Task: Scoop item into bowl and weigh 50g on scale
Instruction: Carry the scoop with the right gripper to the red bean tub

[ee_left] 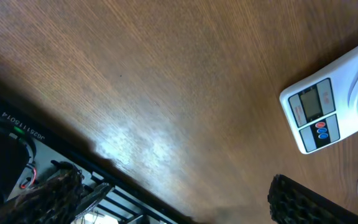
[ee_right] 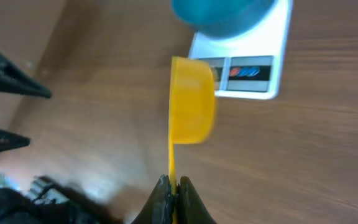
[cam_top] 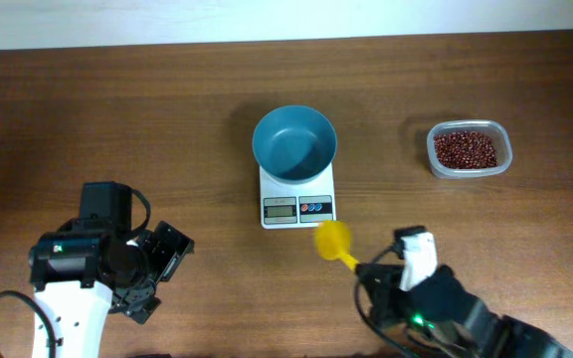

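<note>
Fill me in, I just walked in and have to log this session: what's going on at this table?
The right claw is shut on the handle of a yellow plastic scoop, which looks empty and is held just in front of the small white kitchen scale. A round teal-blue bowl sits on that scale with nothing in it. The dark red-brown beans are all in the clear rectangular plastic tub off to the right. The left claw is open, holds nothing and is off to the left.
</note>
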Robot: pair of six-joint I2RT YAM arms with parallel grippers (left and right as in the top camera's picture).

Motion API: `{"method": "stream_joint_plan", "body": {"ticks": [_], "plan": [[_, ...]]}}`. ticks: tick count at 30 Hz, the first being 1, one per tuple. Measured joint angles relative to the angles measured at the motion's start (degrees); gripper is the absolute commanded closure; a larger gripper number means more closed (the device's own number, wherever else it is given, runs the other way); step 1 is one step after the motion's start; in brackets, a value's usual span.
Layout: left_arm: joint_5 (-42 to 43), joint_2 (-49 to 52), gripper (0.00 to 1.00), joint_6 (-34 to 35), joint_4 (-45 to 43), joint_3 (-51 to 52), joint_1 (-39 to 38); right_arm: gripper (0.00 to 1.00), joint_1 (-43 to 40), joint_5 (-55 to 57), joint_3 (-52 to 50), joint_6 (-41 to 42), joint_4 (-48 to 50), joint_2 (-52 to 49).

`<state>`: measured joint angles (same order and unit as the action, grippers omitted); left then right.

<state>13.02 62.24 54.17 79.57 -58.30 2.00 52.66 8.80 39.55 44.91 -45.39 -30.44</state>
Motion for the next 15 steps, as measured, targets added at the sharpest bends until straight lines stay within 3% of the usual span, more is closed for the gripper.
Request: {"method": "stream_joint_plan", "body": {"ticks": [15], "plan": [[0.0,0.0,0.01,0.0,0.0,0.0,0.0,0.96,0.0,16.1,11.4,8.8,-28.5,2.1]]}}
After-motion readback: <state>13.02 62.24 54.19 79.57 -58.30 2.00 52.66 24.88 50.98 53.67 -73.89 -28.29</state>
